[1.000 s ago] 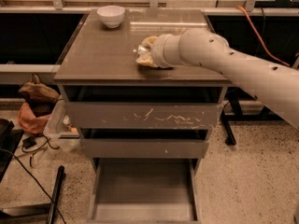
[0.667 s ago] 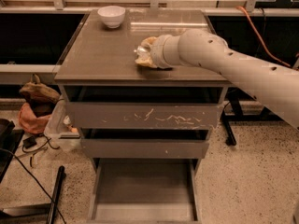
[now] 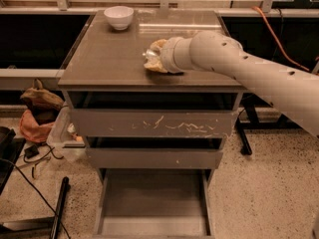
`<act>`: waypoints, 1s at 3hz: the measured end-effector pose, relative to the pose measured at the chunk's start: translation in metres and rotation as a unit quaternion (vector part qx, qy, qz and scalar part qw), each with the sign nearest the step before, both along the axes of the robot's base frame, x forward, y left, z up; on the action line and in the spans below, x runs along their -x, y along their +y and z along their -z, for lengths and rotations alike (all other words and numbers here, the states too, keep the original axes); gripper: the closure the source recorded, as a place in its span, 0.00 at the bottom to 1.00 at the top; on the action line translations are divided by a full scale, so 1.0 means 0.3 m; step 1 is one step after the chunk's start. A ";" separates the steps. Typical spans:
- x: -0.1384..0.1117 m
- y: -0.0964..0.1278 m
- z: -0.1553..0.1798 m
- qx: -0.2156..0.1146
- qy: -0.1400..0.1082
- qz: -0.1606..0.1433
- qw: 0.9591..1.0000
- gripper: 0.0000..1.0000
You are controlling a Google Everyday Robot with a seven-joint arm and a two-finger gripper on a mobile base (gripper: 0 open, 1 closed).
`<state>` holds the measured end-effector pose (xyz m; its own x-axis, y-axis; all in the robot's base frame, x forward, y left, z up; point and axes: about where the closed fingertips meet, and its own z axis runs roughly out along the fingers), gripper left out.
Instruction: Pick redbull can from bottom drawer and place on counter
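Gripper [image 3: 153, 60]: tan, at the end of the arm, low over the counter's front-right area, pointing left.
Grip state: fingers apart; how far, and whether they are moving, not readable, the wrist partly blocks it.
Arm [image 3: 249, 71]: thick off-white tube with small dark holes, comes in from the right edge across the counter's right side.
Redbull can [image 3: 148, 57]: only a small silvery glint at the gripper's left tip, right at counter level; mostly hidden, so touching or not is unclear.
Counter [image 3: 112, 59]: glossy grey-brown slab on top of the cabinet, bright reflection streak near the back edge.
White bowl [image 3: 118, 17]: upright on the back-left of the counter, well apart from the gripper.
Top drawer [image 3: 124, 124]: shut front with white scratches across the middle.
Middle drawer [image 3: 154, 158]: plain front, shut.
Bottom drawer [image 3: 152, 200]: pulled out toward the camera, flat grey floor and low sides showing.
Floor [image 3: 259, 183]: pale speckled terrazzo.
Left of cabinet: clear plastic bin [image 3: 62, 139] just beside the drawers, brown and reddish bundle [image 3: 39, 108] beyond it, black cables [image 3: 27, 176] and a black pole [image 3: 60, 208] on the floor.
Right side: orange cable [image 3: 280, 40] running down behind the arm.
Background: dark recesses on both sides of the cabinet, light rail [image 3: 45, 10] along the back.
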<state>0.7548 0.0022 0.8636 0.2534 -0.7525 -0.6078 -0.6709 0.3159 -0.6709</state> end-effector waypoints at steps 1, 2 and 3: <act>0.000 0.000 0.000 0.000 0.000 0.000 1.000 0.12; 0.000 0.000 0.000 0.000 0.000 0.000 1.000 0.00; 0.000 0.000 0.000 0.000 0.000 0.000 1.000 0.00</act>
